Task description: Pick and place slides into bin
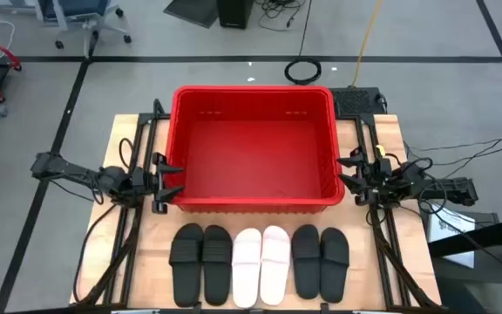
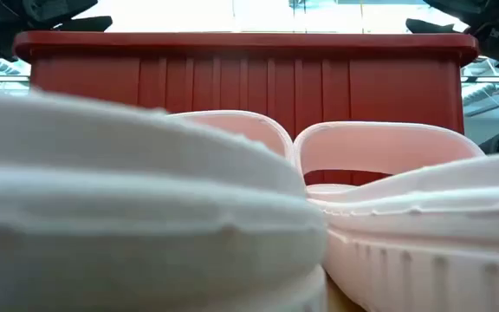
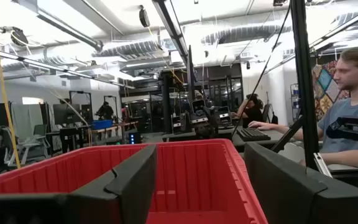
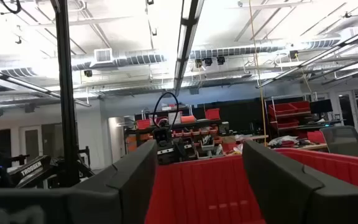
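Six slides lie in a row, soles down, on the wooden table near its front edge: two black (image 1: 200, 262), two pale ones (image 1: 261, 263) in the middle, two black (image 1: 320, 262). In the low view the pale pair (image 2: 232, 217) fills the foreground. Behind them stands the red bin (image 1: 253, 148), resting on its base on the table's far half. My left gripper (image 1: 171, 182) is open beside the bin's left wall. My right gripper (image 1: 349, 177) is open beside its right wall. Both wrist views look level across the bin (image 3: 191, 168) (image 4: 229, 180) past open fingers.
Black frame rails (image 1: 138, 174) run along both table sides beside the arms. A person sits at a desk (image 3: 353, 118) beyond the table. Bare wood shows between the slides and the bin and at the table's front corners.
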{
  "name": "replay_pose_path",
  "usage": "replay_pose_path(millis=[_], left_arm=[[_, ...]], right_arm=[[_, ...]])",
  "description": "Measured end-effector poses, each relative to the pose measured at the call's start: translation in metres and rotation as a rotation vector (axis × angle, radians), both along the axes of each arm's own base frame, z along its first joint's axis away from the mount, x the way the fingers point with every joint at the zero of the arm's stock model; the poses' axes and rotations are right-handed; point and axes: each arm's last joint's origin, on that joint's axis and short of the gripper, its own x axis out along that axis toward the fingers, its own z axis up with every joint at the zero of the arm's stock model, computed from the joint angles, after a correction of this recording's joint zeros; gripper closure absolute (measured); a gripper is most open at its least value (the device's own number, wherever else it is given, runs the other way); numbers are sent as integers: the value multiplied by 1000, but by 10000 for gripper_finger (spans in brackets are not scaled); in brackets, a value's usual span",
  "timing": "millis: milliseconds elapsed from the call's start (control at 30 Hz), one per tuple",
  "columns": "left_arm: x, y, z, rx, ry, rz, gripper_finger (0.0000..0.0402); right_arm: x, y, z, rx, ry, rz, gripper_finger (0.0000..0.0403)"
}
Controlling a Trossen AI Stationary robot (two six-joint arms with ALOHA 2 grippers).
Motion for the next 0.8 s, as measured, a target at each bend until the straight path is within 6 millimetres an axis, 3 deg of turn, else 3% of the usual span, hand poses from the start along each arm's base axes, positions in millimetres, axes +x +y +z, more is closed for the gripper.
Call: replay_pose_path(millis=[800], left_arm=[[0, 0, 0, 0, 0, 0, 153]], right_arm=[[0, 0, 0, 0, 0, 0, 176]])
